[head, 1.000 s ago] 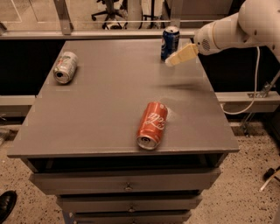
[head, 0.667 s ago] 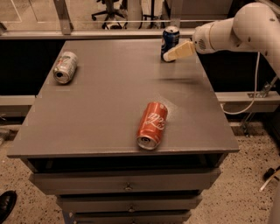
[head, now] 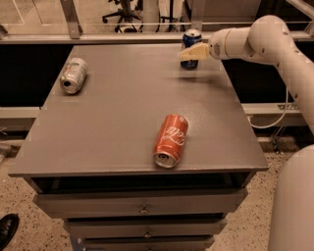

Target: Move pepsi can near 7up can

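The pepsi can (head: 192,38) is dark blue with a silver top and stands upright at the far right of the grey table (head: 122,112). My gripper (head: 188,52) reaches in from the right on the white arm and crosses in front of the can's middle, hiding part of it. The 7up can (head: 73,75) is silvery-grey and lies on its side at the far left of the table, well apart from the pepsi can.
A red-orange can with white script (head: 171,140) lies on its side near the table's front edge, right of centre. Drawers (head: 142,203) sit under the tabletop. Office chairs (head: 125,12) stand behind the table. A black shoe (head: 7,230) is at the lower left.
My gripper has moved left, from beside the pepsi can to across its front. The cans have not moved.
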`<state>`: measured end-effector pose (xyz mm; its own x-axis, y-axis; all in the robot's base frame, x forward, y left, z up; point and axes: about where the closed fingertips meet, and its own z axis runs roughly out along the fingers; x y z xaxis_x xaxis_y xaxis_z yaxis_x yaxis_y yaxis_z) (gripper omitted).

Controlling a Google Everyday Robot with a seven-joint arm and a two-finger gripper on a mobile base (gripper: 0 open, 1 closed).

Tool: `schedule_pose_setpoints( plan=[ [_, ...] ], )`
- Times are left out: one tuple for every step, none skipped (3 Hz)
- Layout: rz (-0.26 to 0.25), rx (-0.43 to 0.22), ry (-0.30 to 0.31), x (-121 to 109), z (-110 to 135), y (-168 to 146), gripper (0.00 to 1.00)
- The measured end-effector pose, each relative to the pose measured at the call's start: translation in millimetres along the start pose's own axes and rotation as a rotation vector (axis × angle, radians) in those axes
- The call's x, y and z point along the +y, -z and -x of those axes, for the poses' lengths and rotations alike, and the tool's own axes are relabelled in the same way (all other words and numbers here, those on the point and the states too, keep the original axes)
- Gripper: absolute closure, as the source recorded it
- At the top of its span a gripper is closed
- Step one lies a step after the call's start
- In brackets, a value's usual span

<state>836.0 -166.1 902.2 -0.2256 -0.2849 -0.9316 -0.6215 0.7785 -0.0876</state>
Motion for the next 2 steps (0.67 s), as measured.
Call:
schedule_pose_setpoints(
  plan=[
    [0.005, -0.032, -0.042, -7.1, 0.6, -15.2, 0.03],
    [0.019, -0.055, -0.068, -7.6, 0.9, -20.6, 0.16]
  ],
)
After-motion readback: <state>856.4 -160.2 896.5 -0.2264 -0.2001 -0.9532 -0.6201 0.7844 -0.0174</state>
